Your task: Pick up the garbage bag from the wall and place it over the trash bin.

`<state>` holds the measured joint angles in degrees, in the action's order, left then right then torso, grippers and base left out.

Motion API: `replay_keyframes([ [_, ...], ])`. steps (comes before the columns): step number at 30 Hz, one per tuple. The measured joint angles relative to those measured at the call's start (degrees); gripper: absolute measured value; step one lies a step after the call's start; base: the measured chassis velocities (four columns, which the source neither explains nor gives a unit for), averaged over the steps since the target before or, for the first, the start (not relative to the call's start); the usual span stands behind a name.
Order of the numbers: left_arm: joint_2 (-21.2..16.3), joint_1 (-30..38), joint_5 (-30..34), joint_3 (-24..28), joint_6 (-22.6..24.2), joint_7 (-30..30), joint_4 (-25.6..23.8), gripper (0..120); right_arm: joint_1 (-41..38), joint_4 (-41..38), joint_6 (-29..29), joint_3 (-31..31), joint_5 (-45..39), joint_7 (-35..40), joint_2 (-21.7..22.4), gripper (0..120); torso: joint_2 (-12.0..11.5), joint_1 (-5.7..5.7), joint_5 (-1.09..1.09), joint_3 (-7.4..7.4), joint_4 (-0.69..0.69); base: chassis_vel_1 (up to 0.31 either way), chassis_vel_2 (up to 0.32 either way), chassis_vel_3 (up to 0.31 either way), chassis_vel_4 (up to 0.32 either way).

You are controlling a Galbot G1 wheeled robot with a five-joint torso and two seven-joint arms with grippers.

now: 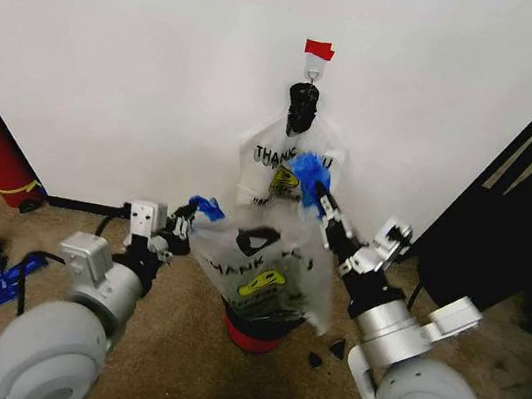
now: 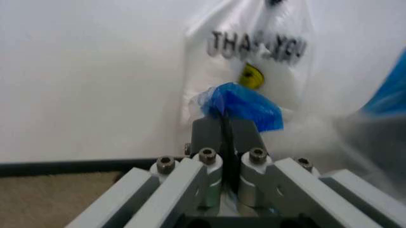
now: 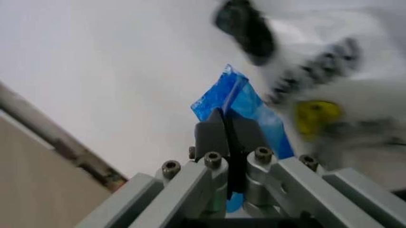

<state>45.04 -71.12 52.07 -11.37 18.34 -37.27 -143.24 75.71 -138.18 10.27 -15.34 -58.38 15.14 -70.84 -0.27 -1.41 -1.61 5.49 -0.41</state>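
so the garbage bag [image 1: 261,260] is off its hook and held stretched between the two claws, above the trash bin [image 1: 256,328]. the left claw [image 1: 185,219] is pinched shut on one blue handle [image 1: 208,208], and the left wrist view shows its fingers [image 2: 207,135] closed tight with blue plastic bunched just past the tips. the right claw [image 1: 328,211] is likewise clamped on the other blue handle [image 1: 308,176], held higher than the left one; in the right wrist view the blue film [image 3: 238,102] sticks out from between the closed fingers [image 3: 209,133].

beyond the claws, the white "thank you" bag [image 1: 287,162] hangs on the wall [image 1: 146,59] from the small hook [image 1: 313,70] under the red tape [image 1: 318,49]. below the claws, the see-through bag drapes in front of the bin, whose red base [image 1: 252,337] peeks out underneath on the carpet [image 1: 182,348].

by my reading, the pickup is done. what is left is the placing: the bag's mouth does not look spread around the bin's rim, and whether any of it has caught on the rim i cannot tell. both claws are some way above the bin.
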Motion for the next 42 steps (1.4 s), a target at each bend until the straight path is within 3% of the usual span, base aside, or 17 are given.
replay_keyframes([
  [9,4.6,-0.4,-2.8,3.8,-2.3,1.8,0.3,0,-0.8,10.1,-3.6,-0.7,8.0,-1.0,-0.4,0,0.0,0.00,0.01,0.00,0.02,0.000,0.000,0.000,0.000],
  [15,8.1,0.1,-5.5,6.8,-4.0,2.2,4.9,0,-2.1,16.5,-6.2,-1.5,12.5,-0.9,0.1,0,0.0,0.00,0.01,0.00,0.03,0.000,0.000,0.000,0.000],
  [17,9.0,3.2,-5.9,8.3,-4.1,2.1,7.0,0,-4.6,17.3,-6.4,-1.5,12.4,-0.2,0.9,0,0.0,0.00,0.00,0.00,0.02,0.000,0.000,0.000,0.000],
  [20,8.8,7.7,-5.6,8.7,-4.0,2.1,8.2,0,-8.1,17.2,-6.3,-1.3,11.1,0.0,2.1,0,0.0,0.00,-0.01,0.01,0.01,0.000,0.000,0.000,0.000],
  [23,5.8,13.7,-2.5,7.6,-3.6,1.8,7.6,0,-13.7,16.7,-5.7,-0.7,8.1,0.2,4.1,0,0.0,-0.01,-0.01,0.01,0.01,0.000,0.000,0.000,0.000],
  [29,1.6,17.8,1.5,5.3,-3.0,1.4,4.6,0,-18.3,17.0,-4.9,0.2,4.9,0.4,4.9,0,0.0,-0.01,0.01,0.01,0.02,0.000,0.000,0.000,0.000],
  [34,1.2,16.1,1.7,4.7,-3.0,1.4,3.9,0,-18.8,18.4,-4.9,0.9,4.9,0.0,4.1,0,0.0,-0.01,0.00,0.01,0.03,0.000,0.000,0.000,0.000],
  [42,9.5,3.8,-5.2,7.5,-4.5,1.9,7.3,0,-10.2,23.0,-9.3,-0.3,12.3,-3.9,3.8,0,0.0,0.00,0.00,0.00,0.02,0.000,0.000,0.000,0.000],
])
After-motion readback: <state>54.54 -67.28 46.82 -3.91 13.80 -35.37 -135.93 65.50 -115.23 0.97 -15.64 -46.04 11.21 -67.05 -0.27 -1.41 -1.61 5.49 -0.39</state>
